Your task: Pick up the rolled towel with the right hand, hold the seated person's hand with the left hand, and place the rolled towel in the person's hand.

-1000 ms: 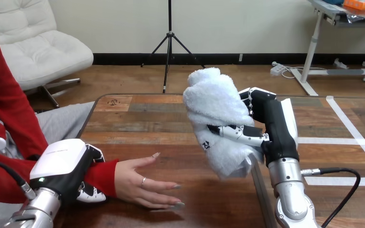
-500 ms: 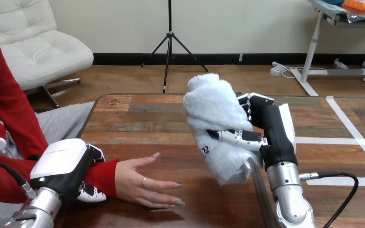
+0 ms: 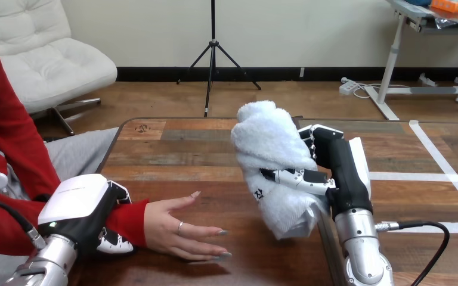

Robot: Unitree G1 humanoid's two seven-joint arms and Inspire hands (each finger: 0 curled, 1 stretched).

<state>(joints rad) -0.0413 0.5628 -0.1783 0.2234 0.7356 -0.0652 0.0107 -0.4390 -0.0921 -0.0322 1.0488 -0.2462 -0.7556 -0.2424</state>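
The robot's right hand [image 3: 340, 173] curls round a fluffy white rolled towel [image 3: 271, 155] above the brown wooden table [image 3: 173, 149], while its left hand [image 3: 77, 205] clasps the person's red-sleeved wrist [image 3: 128, 220].

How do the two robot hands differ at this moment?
The left robot hand sits low at the table's near edge; the right robot hand is held higher, further in. The left clasps the person's wrist; the right grips a towel. Both are shut on something.
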